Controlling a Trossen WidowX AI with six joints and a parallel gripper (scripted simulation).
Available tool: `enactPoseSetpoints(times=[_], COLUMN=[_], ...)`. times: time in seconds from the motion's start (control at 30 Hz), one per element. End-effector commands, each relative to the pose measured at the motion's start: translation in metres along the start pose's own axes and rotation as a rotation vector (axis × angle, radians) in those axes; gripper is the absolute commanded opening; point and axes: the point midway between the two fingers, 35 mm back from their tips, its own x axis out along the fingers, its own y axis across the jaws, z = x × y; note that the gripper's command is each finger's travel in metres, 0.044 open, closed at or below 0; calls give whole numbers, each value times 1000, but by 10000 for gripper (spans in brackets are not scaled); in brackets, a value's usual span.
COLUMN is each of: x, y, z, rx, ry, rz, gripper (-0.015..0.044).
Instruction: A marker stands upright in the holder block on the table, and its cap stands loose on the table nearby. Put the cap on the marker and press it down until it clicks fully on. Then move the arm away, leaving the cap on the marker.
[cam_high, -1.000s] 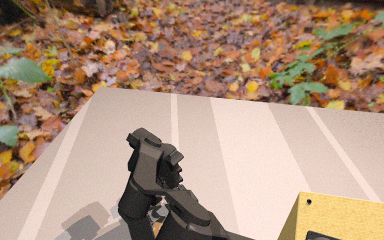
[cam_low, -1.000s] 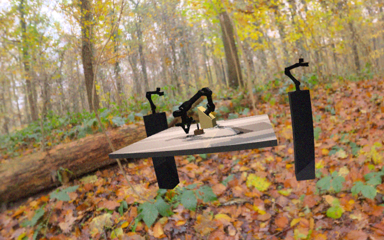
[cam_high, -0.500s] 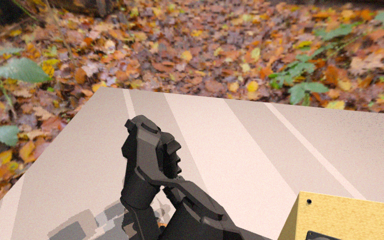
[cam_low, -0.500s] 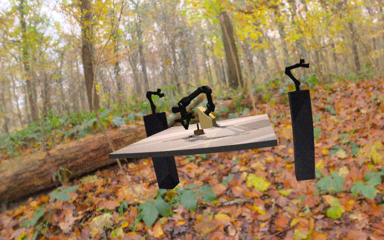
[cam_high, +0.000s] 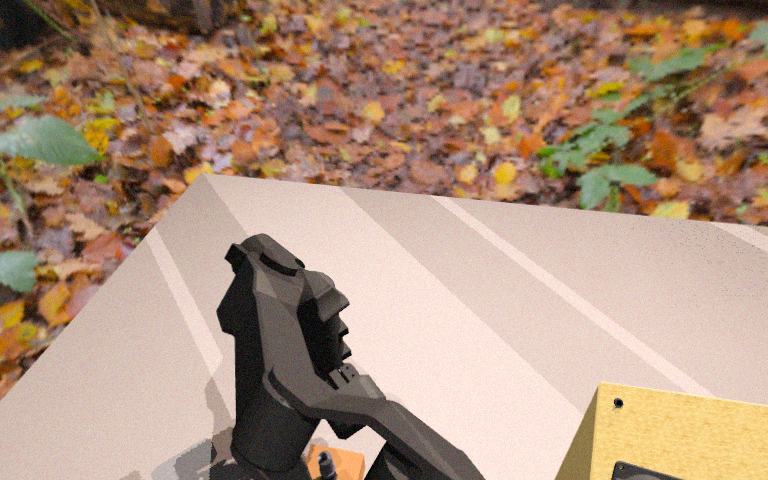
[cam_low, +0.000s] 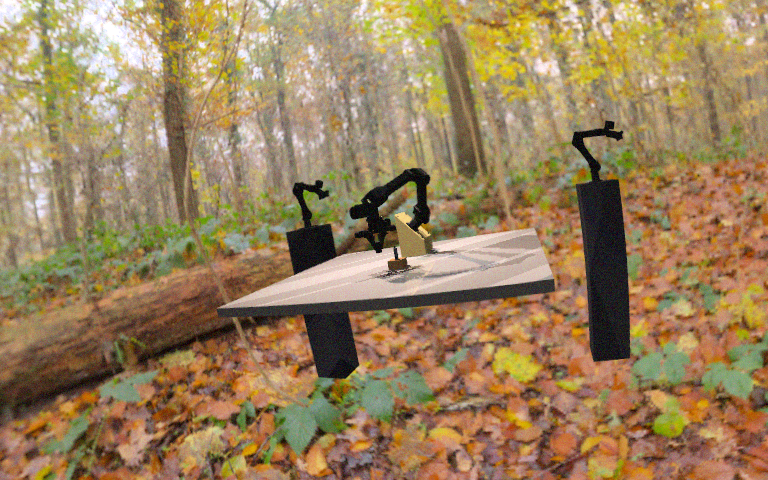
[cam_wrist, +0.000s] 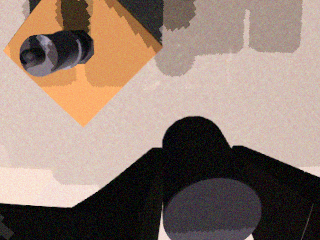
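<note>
While marker stands upright in orange holder block at upper left of wrist view, cap sits pinched in jaws, lifted off table, lower right. Best: carry cap left, centre over tip, keep axis vertical, descend straight.

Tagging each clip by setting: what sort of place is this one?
Outdoors, seemingly an autumn woodland: fallen leaves cover the ground, tree trunks stand behind, and a log lies nearby. In it stands a striped table with the arm and an orange holder block.
</note>
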Motion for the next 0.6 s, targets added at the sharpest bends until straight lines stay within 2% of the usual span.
enactPoseSetpoints(times=[0.0, 0.57], x=[-6, -32], y=[11, 52], z=[7, 37], rx=[16, -3], ry=[0, -3], rz=[3, 5], gripper=[0, 0])
